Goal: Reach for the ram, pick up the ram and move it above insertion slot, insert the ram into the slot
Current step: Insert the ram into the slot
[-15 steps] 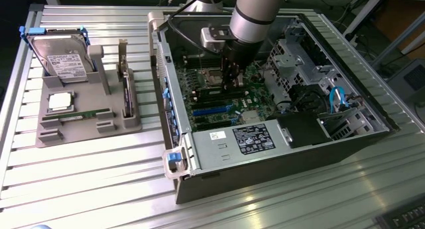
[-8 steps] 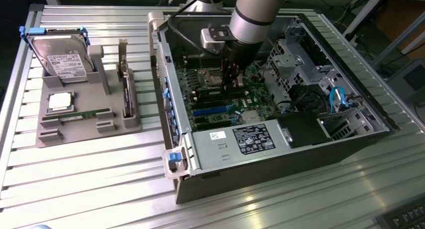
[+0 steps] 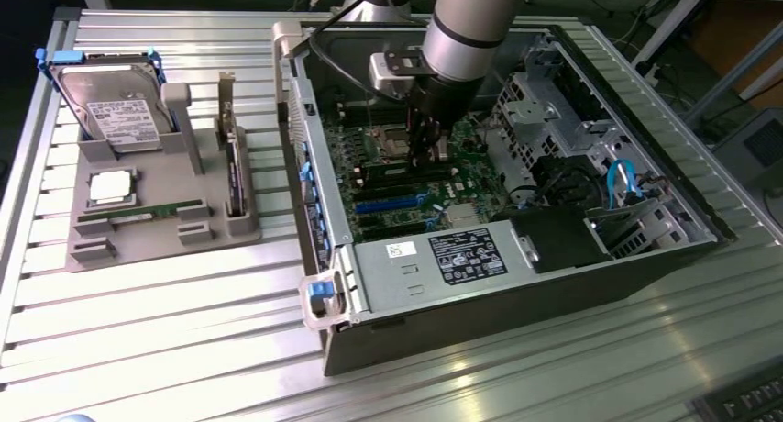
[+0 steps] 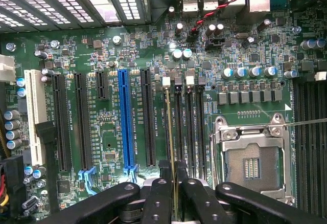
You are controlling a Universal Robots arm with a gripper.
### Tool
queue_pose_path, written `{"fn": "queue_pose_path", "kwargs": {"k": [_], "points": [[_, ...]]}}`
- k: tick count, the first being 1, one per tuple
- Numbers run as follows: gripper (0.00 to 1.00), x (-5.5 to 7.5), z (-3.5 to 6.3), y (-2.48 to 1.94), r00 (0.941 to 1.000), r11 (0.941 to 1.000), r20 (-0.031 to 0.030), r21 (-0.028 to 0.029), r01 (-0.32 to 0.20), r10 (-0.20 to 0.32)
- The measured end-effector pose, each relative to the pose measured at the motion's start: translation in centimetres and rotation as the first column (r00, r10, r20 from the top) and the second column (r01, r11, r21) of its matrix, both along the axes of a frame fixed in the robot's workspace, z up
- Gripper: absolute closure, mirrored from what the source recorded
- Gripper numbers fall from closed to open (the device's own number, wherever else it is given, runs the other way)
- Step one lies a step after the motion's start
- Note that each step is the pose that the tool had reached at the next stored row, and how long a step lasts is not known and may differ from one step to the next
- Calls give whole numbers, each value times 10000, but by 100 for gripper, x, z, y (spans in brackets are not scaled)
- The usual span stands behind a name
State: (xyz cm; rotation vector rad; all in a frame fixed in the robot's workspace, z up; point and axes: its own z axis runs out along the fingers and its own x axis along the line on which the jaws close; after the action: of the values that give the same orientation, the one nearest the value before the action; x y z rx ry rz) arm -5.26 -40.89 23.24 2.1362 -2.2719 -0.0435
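In the wrist view I see the ram [image 4: 170, 132] edge-on, a thin pale-green strip running out from between my fingers [image 4: 158, 196]. My gripper [image 4: 175, 185] is shut on it. The strip lies along the outermost of the parallel black memory slots [image 4: 176, 127], on the side of the blue socket, and its far end is at that slot's pale latch [image 4: 166, 81]. Whether it is touching the slot or just above it I cannot tell. In the exterior view my gripper [image 3: 428, 151] reaches down into the open computer case [image 3: 330, 284], low over the green motherboard [image 3: 471, 179].
A blue expansion socket [image 4: 125, 121] and black sockets lie beside the memory slots, with the silver processor socket [image 4: 253, 162] on the other side. Drive cages [image 3: 551, 110] and a power supply [image 3: 459, 257] crowd the case. A grey tray [image 3: 159, 238] holds a hard drive [image 3: 116, 110] and a processor chip [image 3: 110, 185].
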Motion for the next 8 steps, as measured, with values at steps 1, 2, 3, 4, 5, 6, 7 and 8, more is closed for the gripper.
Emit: {"fn": "queue_pose_path", "kwargs": {"k": [1,2,3,4,5,6,7,8], "points": [[86,0,0,0,10000,10000,-1,-1,0,0],[86,0,-1,0,10000,10000,0,0,0,0],[86,0,-1,0,10000,10000,0,0,0,0],[86,0,-4,0,10000,10000,1,2,0,0],[86,0,-6,0,10000,10000,1,2,1,-1],[86,0,-8,0,10000,10000,1,2,1,-1],[86,0,-10,0,10000,10000,0,0,1,-1],[86,0,-13,0,10000,10000,0,0,1,-1]]}}
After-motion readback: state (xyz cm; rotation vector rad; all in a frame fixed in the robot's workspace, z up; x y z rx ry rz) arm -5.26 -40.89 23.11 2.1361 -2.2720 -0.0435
